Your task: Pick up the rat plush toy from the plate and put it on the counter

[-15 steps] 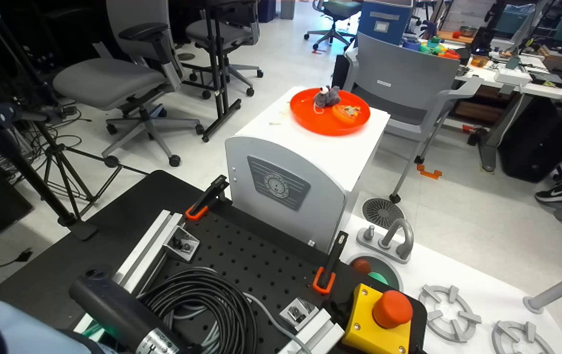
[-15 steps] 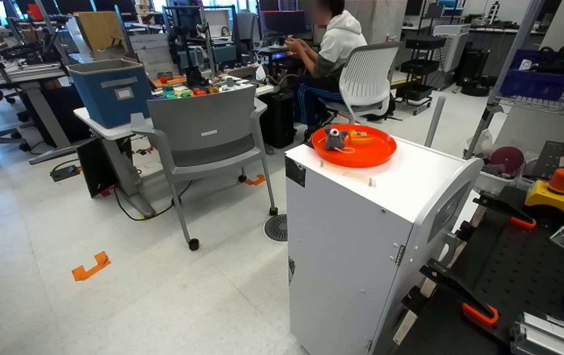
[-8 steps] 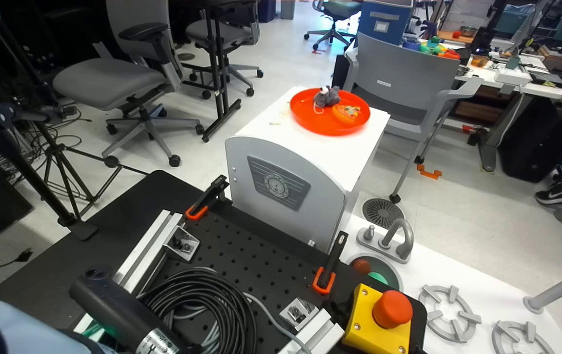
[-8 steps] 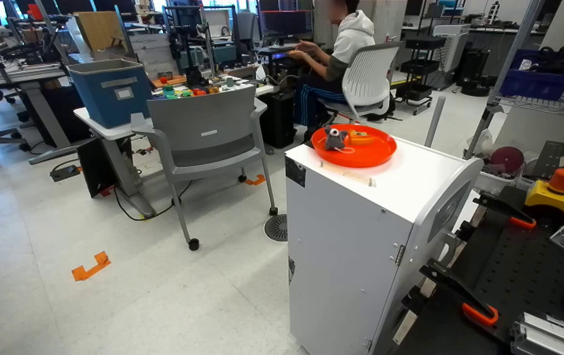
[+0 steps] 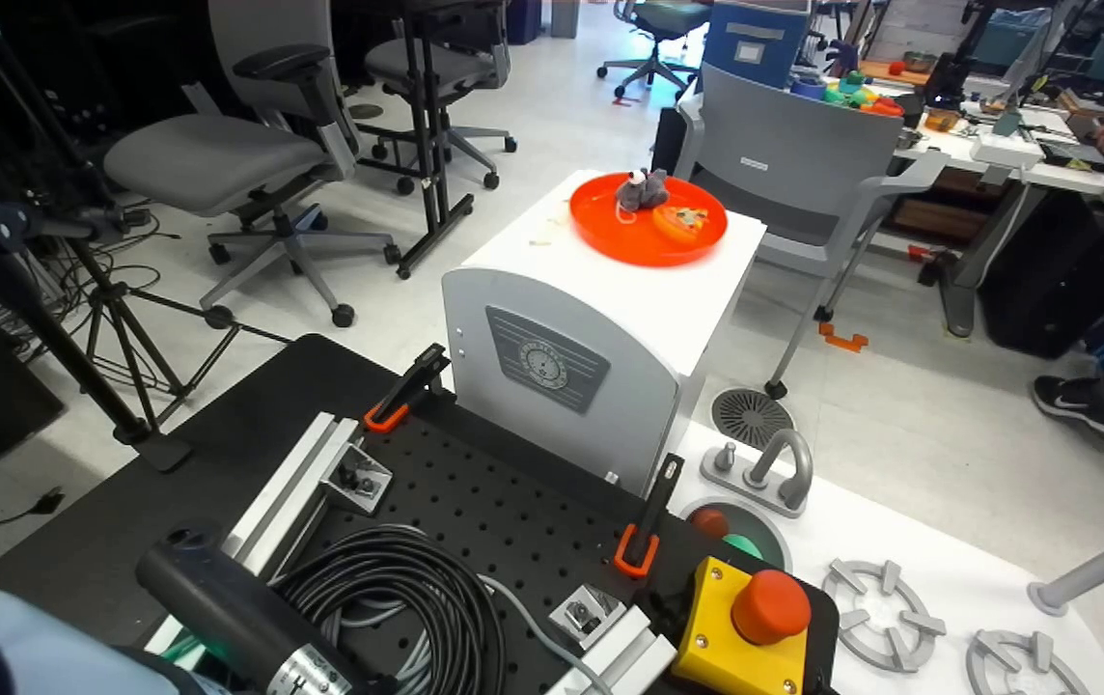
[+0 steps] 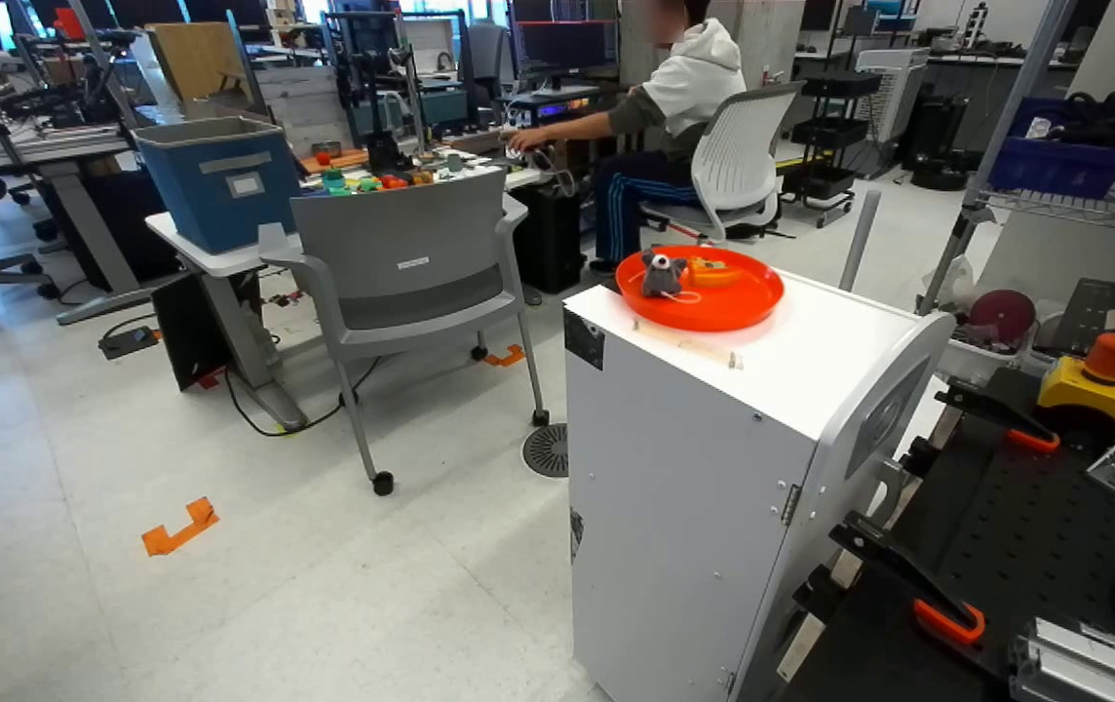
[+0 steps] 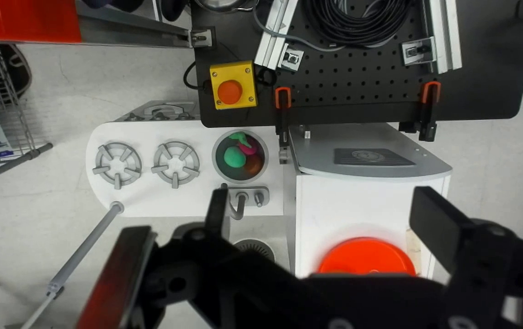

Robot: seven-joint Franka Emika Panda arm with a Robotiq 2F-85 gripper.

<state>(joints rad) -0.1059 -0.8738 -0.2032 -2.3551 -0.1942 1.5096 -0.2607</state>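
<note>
The rat plush toy point(image 5: 644, 191) is a small dark grey lump with a paler patch. It sits on the round orange plate point(image 5: 644, 249), which rests on the white box point(image 5: 610, 299). In an exterior view the toy point(image 6: 661, 278) sits near the rim of the plate point(image 6: 713, 318), its thin tail on the orange surface. My gripper point(image 7: 318, 196) shows only in the wrist view. It is open and empty, high above the white box. The plate point(image 7: 366, 256) shows partly behind my gripper's body, which hides the toy there.
A toy pizza slice point(image 5: 680, 224) lies beside the rat on the plate. A white counter point(image 7: 188, 137) with sink point(image 7: 240, 155), faucet point(image 7: 241, 205) and burners adjoins the box. A black table point(image 7: 357, 91) bears clamps, cables and a yellow-and-red button box point(image 7: 233, 86). A grey chair point(image 6: 402, 263) stands nearby.
The person seated in the background has shifted and stretched an arm toward the desk. The rat plush toy, the plate and the box have not moved.
</note>
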